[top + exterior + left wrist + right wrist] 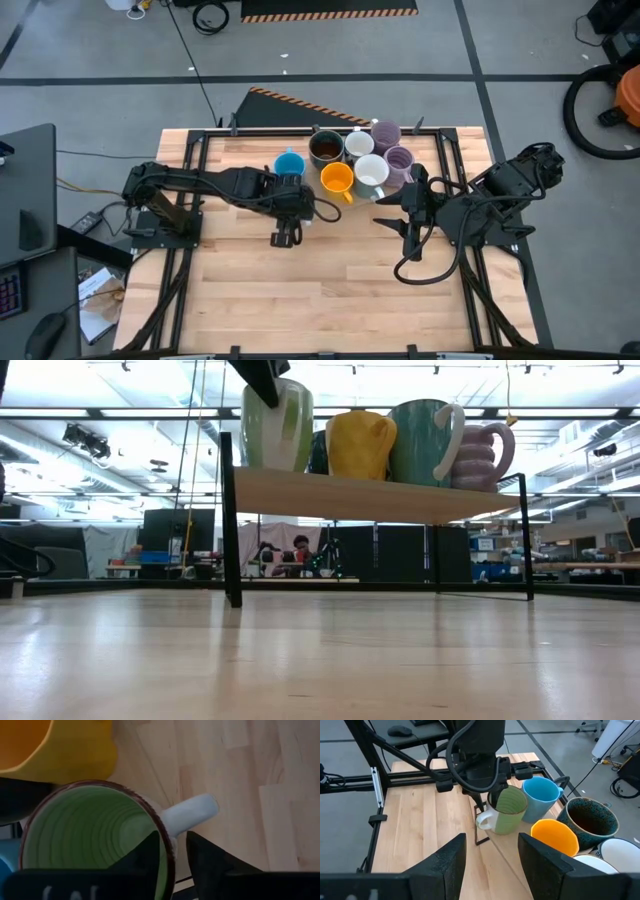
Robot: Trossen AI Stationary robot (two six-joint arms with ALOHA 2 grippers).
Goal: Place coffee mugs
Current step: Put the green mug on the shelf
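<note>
The green mug has a brown rim and a pale handle. It stands at the left end of a raised wooden shelf, beside the blue mug. My left gripper hangs over it and is part open around its rim; in the high view the gripper hides the mug. The orange, dark brown, white, white-grey and two lilac mugs cluster on the shelf. My right gripper is open and holds nothing, right of the cluster. My left gripper straddles the green mug's rim next to the handle. One finger is inside the cup and the other is outside, beside the handle. The fingers come from above, pointing down. The mug is upright, its base at the shelf top.
The shelf stands on thin black legs, with open table beneath and in front of it. The other mugs stand close together right beside the green one. A black frame borders the table's sides. A cable loops below the right arm.
</note>
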